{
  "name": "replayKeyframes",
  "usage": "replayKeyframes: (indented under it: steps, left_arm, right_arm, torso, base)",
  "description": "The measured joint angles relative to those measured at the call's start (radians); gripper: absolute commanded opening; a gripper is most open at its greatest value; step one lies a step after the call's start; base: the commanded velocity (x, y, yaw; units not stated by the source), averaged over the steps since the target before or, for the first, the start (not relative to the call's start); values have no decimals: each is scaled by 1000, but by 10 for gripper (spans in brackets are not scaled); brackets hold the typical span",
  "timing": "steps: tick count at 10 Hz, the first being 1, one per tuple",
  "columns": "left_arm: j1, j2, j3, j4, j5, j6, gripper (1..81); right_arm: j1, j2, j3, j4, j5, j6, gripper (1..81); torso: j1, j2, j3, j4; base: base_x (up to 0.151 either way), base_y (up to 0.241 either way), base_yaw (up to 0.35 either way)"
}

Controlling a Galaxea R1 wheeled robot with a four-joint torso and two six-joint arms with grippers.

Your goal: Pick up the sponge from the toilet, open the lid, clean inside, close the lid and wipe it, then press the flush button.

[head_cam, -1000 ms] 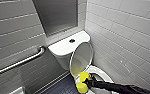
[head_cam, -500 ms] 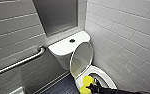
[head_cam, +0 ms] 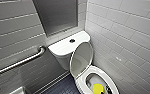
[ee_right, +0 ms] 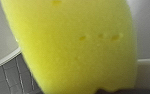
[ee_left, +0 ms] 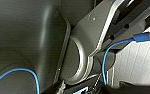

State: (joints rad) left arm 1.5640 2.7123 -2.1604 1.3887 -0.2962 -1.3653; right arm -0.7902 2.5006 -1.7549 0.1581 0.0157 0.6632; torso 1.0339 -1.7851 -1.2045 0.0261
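Note:
The white toilet (head_cam: 63,48) stands against the wall with its lid (head_cam: 82,58) raised and leaning back on the tank. The round dark flush button (head_cam: 72,40) sits on the tank cover. The yellow sponge (head_cam: 98,88) is held above the bowl, framed by the white seat ring (head_cam: 101,71). My right gripper (head_cam: 106,89) is the dark shape beside it, shut on the sponge. In the right wrist view the sponge (ee_right: 76,45) looms large and close.
A steel grab bar (head_cam: 18,62) runs along the grey tiled wall on the left. A white tiled wall (head_cam: 126,37) stands close on the toilet's right. Dark floor (head_cam: 63,86) lies left of the bowl. A grey panel (head_cam: 58,15) is above the tank.
The sponge and my right gripper have slid toward the front of the bowl, lower and further right in the head view. The toilet and lid have not moved.

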Motion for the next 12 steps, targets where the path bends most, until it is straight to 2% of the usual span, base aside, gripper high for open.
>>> replayKeyframes:
  steps: [3,5,8,10,12]
  left_arm:
    - [-9,0,0,0,-15,0,811]
    - [-9,0,0,1,-16,3,811]
    - [-18,-20,0,0,-20,4,811]
    - [-47,-51,0,0,-73,3,811]
    - [-87,-66,1,-1,-93,2,811]
  right_arm:
    - [-56,-165,110,-3,23,0,10]
    - [-114,-254,169,-3,67,-1,10]
    - [-229,-312,201,-10,148,-8,10]
    - [-342,-344,194,-14,147,-12,10]
    - [-459,-369,182,-30,158,-28,10]
  torso:
    - [0,0,0,0]
    - [0,0,0,0]
    - [0,0,0,0]
    - [0,0,0,0]
    - [0,0,0,0]
  base:
    - [0,0,0]
    - [0,0,0]
    - [0,0,0]
    - [0,0,0]
    - [0,0,0]
